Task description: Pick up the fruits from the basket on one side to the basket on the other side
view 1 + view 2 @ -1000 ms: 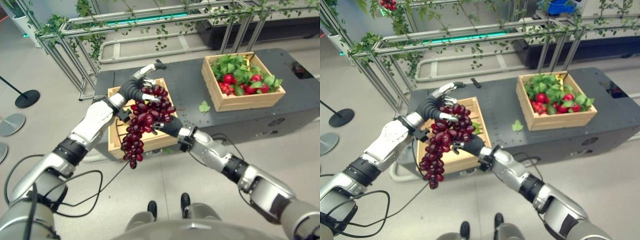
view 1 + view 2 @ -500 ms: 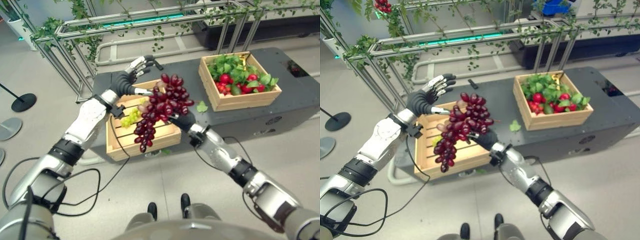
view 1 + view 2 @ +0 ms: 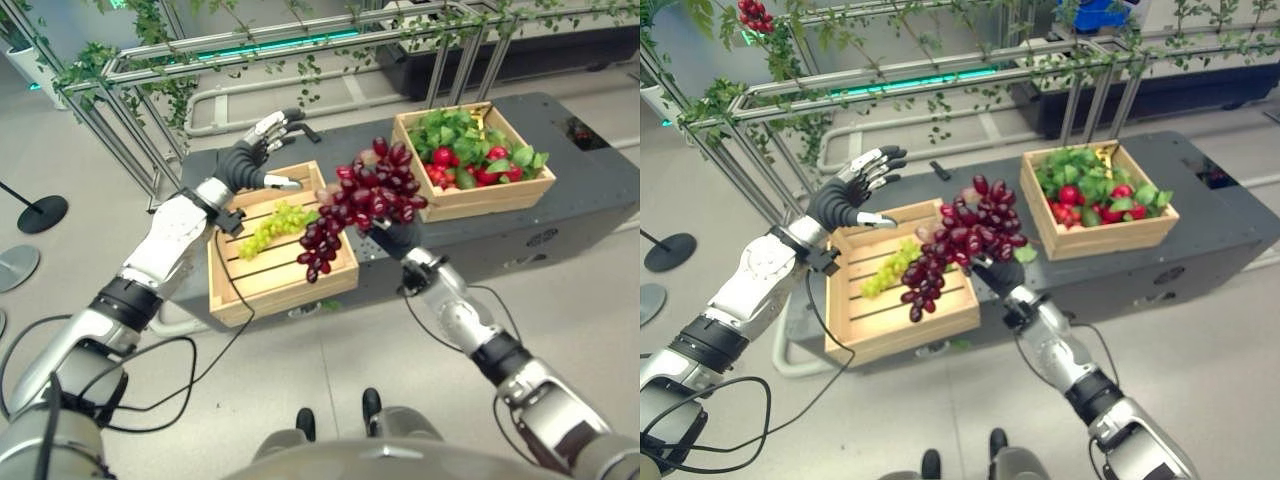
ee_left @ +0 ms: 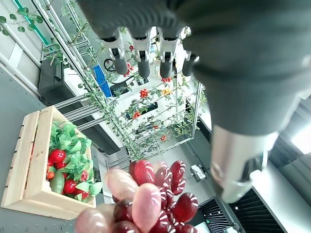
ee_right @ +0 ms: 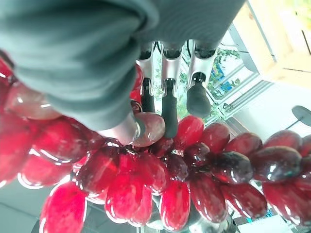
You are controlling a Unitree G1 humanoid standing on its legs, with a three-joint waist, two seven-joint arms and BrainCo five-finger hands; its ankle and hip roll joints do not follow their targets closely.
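Dark tabletop, two crates: right hand clutches red grapes mid-carry, left hand spread empty. Next I'd guess: swing over the far crate, let go.

Two baskets, two grape bunches

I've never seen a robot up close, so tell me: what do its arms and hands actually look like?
Both arms are silver-grey shells with black bands at the joints. The left hand and right hand have a dark ribbed cover over wrist and back. The fingers are slim silver rods capped with dark rounded tips, and the thumb sits apart from them.
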